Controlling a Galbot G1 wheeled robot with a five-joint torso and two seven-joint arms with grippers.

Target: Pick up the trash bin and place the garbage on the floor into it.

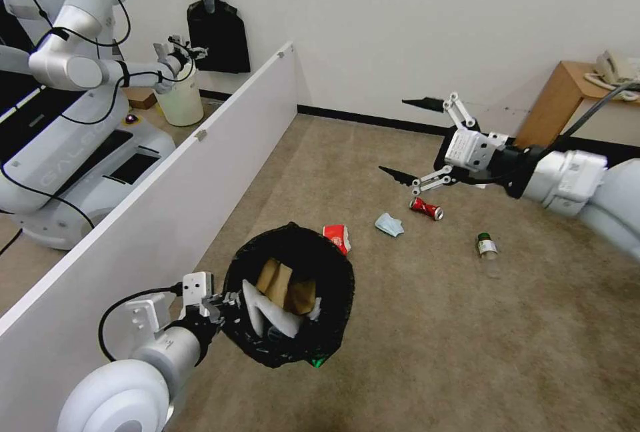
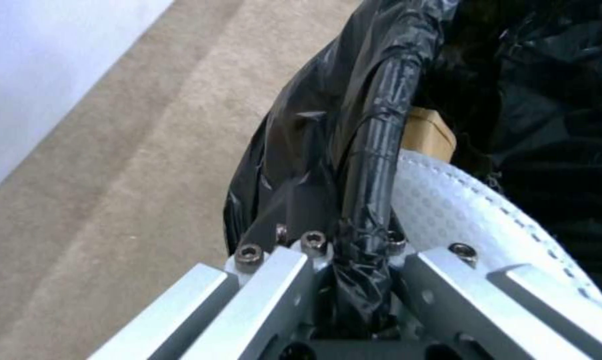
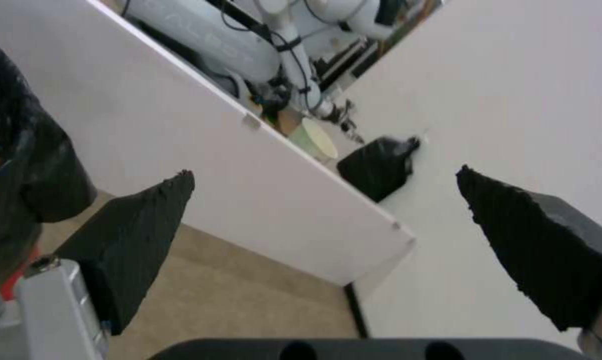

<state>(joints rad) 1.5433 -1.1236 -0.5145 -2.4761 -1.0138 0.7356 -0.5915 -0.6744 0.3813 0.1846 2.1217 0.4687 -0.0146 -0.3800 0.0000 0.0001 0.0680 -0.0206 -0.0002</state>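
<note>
The trash bin (image 1: 288, 299), lined with a black bag, hangs above the floor (image 1: 413, 325) at the lower left. My left gripper (image 1: 225, 303) is shut on its rim (image 2: 374, 165). Inside lie a brown cardboard piece (image 1: 287, 283) and a white slipper (image 2: 460, 215). On the carpet past the bin lie a red carton (image 1: 337, 237), a light-blue face mask (image 1: 389, 224), a crushed red can (image 1: 425, 208) and a clear bottle (image 1: 487, 247). My right gripper (image 1: 395, 137) hovers open above the can, its black pads (image 3: 134, 235) spread wide with nothing between them.
A white partition board (image 1: 153, 219) runs along the left. Behind it stand another robot (image 1: 73, 85) and a pale bucket (image 1: 180, 99). A flat black bag (image 1: 217, 32) hangs on the wall. A wooden desk (image 1: 560, 102) with a phone stands at the far right.
</note>
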